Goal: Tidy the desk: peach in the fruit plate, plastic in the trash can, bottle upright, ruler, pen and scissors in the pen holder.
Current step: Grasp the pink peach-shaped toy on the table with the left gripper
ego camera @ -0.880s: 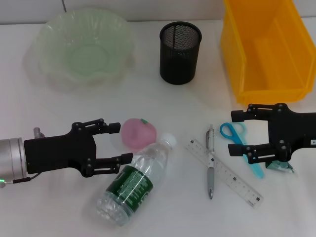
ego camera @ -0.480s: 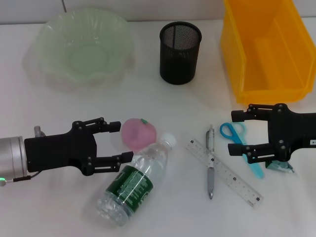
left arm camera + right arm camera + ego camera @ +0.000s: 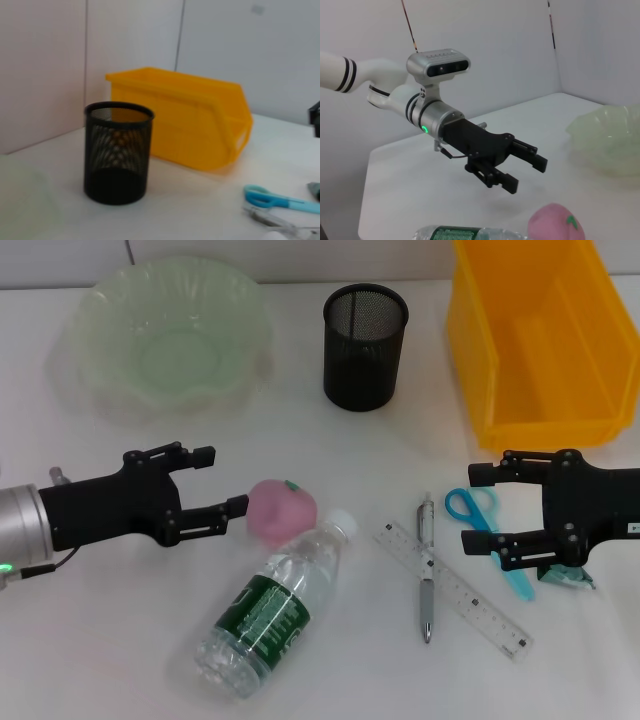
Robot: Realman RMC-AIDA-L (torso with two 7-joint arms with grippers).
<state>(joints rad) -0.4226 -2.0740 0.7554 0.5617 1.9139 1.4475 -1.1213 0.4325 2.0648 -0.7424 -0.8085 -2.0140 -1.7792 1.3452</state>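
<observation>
A pink peach (image 3: 282, 510) lies mid-table, touching the shoulder of a clear bottle (image 3: 275, 605) that lies on its side. My left gripper (image 3: 222, 480) is open and empty just left of the peach; it also shows in the right wrist view (image 3: 526, 174). A pen (image 3: 427, 570), a clear ruler (image 3: 455, 590) and blue scissors (image 3: 490, 530) lie to the right. My right gripper (image 3: 475, 508) is open, and the scissors' handles show between its fingertips. A scrap of plastic (image 3: 572, 578) peeks out under the right hand.
A black mesh pen holder (image 3: 365, 335) stands at the back centre, a green fruit plate (image 3: 100, 300) at the back left, and a yellow bin (image 3: 540, 340) at the back right. The left wrist view shows the pen holder (image 3: 118, 150), bin (image 3: 180, 120) and scissors (image 3: 275, 199).
My left gripper has moved back from the bottle towards the far side and now sits level with the peach. The right arm has not moved.
</observation>
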